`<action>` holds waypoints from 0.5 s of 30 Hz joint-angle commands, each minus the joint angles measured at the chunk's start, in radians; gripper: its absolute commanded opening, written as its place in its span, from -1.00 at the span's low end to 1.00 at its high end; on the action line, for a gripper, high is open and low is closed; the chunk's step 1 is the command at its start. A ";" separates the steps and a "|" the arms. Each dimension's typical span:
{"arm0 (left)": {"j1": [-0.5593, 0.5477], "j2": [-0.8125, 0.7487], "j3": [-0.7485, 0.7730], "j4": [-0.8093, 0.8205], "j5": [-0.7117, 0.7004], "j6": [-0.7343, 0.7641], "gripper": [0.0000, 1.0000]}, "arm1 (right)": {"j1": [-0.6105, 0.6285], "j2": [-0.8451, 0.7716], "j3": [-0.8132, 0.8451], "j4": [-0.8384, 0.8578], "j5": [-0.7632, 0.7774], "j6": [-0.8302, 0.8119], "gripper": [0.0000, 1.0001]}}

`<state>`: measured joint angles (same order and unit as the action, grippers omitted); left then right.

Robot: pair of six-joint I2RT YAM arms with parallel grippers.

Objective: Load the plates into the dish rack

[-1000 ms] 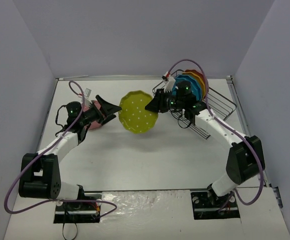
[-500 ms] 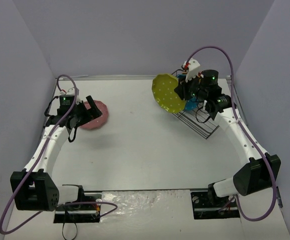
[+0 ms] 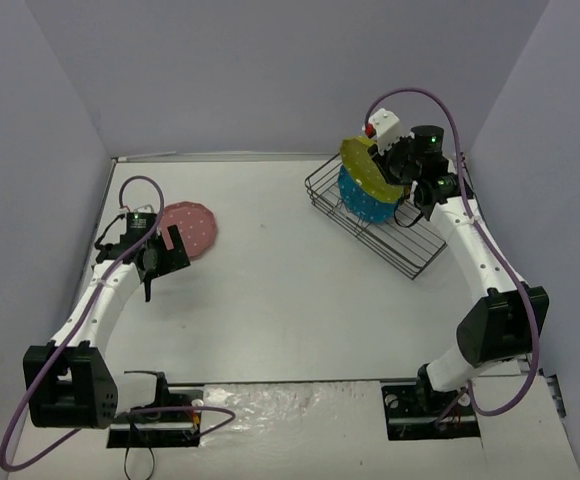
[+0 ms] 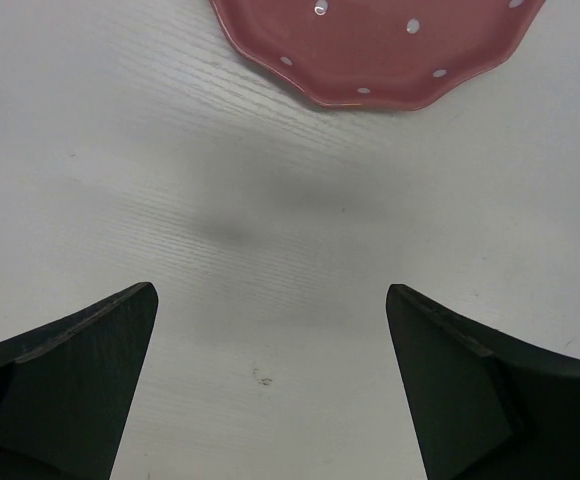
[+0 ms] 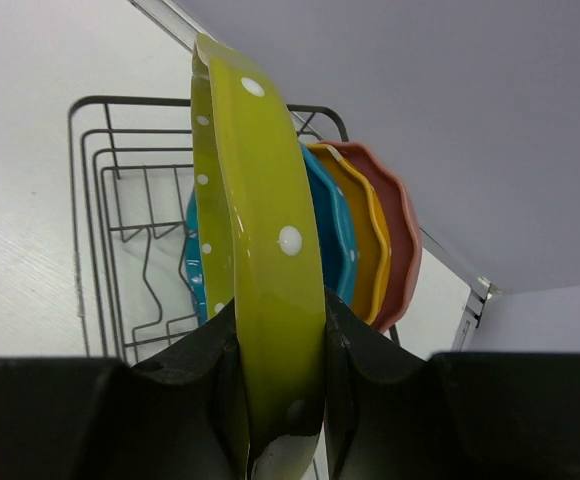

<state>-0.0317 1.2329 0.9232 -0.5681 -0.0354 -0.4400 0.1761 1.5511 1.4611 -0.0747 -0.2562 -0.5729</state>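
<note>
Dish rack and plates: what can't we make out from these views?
Right wrist view: the bottom edge of the lime plate is hidden inside the right tool, so it is unclear whether it sits in a slot of the dish rack.
Top view: the orange plate and reddish plate are hidden behind the lime plate and the right arm.
Left wrist view: the pink plate is cut off by the top edge.

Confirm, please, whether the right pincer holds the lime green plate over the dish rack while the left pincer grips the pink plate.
No: the left pincer is open, the pink plate lying untouched ahead, as the left wrist view shows; the right pincer does hold the lime green plate over the dish rack.
</note>
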 commanded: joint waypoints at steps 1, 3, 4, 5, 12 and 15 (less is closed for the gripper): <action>0.024 -0.001 0.045 0.031 -0.026 0.024 0.94 | -0.014 0.023 0.088 0.192 0.009 -0.059 -1.00; 0.026 0.002 0.045 0.035 -0.019 0.024 0.94 | -0.016 0.042 0.081 0.205 0.011 -0.057 -1.00; 0.026 0.002 0.045 0.036 -0.017 0.023 0.94 | -0.018 0.051 0.077 0.212 0.010 -0.054 -1.00; 0.026 -0.001 0.043 0.038 -0.013 0.023 0.94 | -0.021 0.059 0.076 0.216 0.002 -0.047 -1.00; 0.064 0.006 0.039 0.048 -0.002 0.021 0.94 | -0.035 0.090 0.035 0.246 -0.039 -0.031 -1.00; 0.067 0.008 0.038 0.050 0.001 0.021 0.94 | -0.037 0.113 0.022 0.254 -0.046 -0.025 -1.00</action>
<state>0.0277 1.2383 0.9230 -0.5561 -0.0373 -0.4276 0.1505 1.6868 1.4600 -0.0421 -0.2716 -0.6003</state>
